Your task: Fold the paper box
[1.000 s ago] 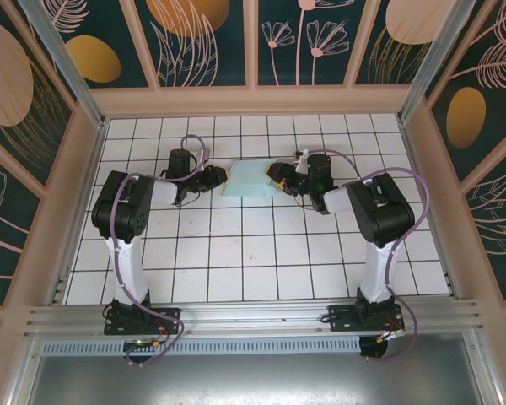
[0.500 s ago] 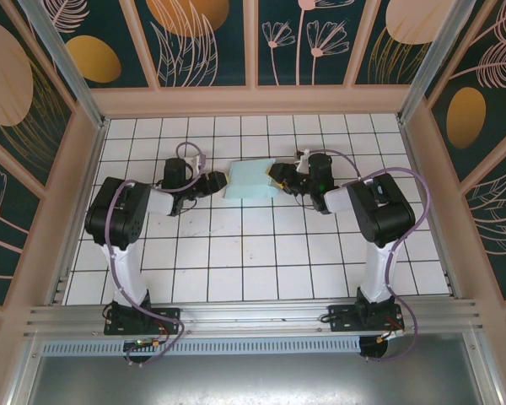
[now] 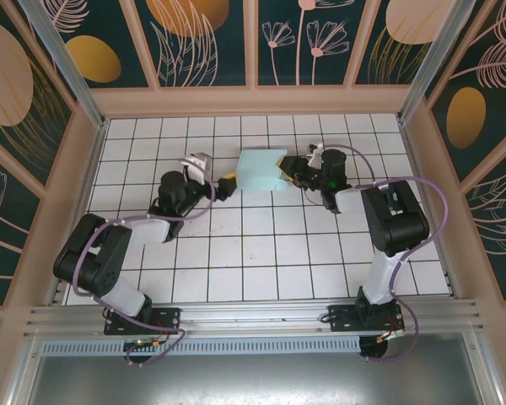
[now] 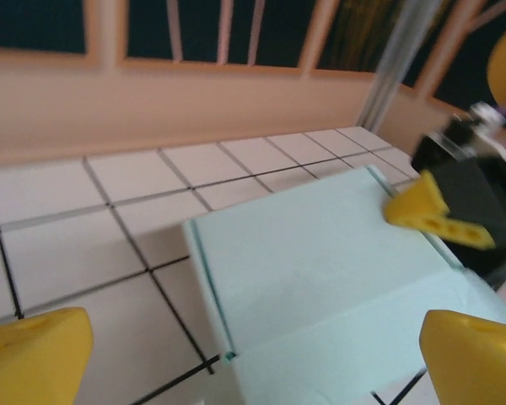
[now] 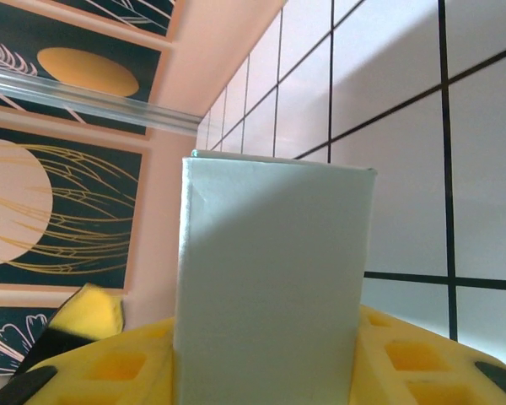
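I am pinching the paper box with my right gripper. In the right wrist view a pale teal panel is standing clamped between my yellow fingers, and from the left wrist one of those fingers is pressing on the box's right edge. My left gripper is hanging just beside the box's left edge with its jaws spread wide. Its two yellow fingertips are sitting well apart with the box ahead of them and touching neither. The white tiled table is lying under the box (I cannot tell whether the clamped right side is lifting off it). The box is sitting between my two grippers, and the pink back wall is standing beyond it.
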You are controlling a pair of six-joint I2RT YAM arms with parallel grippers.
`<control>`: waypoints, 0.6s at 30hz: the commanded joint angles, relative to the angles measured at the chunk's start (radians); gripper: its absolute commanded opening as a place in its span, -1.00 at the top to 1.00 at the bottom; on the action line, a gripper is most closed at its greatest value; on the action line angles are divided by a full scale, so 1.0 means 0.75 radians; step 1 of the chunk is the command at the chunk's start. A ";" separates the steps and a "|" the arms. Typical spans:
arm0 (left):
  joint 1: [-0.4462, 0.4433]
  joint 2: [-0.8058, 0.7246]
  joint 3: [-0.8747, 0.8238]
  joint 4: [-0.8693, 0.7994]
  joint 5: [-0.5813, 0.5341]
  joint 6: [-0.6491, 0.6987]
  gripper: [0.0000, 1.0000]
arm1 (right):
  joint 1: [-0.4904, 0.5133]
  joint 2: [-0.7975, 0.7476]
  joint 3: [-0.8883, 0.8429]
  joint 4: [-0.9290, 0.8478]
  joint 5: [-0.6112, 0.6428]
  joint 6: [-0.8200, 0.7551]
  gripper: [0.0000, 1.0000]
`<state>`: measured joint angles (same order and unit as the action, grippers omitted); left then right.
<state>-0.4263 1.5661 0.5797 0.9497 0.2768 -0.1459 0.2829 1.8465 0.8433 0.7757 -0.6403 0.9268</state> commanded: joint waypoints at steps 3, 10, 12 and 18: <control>-0.069 -0.061 -0.128 0.307 -0.235 0.546 -0.97 | -0.026 -0.112 -0.050 0.042 -0.051 0.016 0.15; -0.208 -0.023 -0.113 0.303 -0.397 1.139 -0.98 | -0.060 -0.185 -0.117 0.094 -0.088 0.071 0.16; -0.257 0.021 -0.128 0.379 -0.466 1.318 -0.97 | -0.067 -0.207 -0.134 0.108 -0.095 0.086 0.16; -0.363 0.277 -0.131 0.800 -0.696 1.787 -0.97 | -0.088 -0.250 -0.229 0.309 -0.149 0.257 0.17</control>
<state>-0.6815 1.7020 0.4946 1.3323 -0.1356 0.9318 0.2268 1.6993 0.6979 0.8745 -0.7086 1.0386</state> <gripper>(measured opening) 0.988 0.420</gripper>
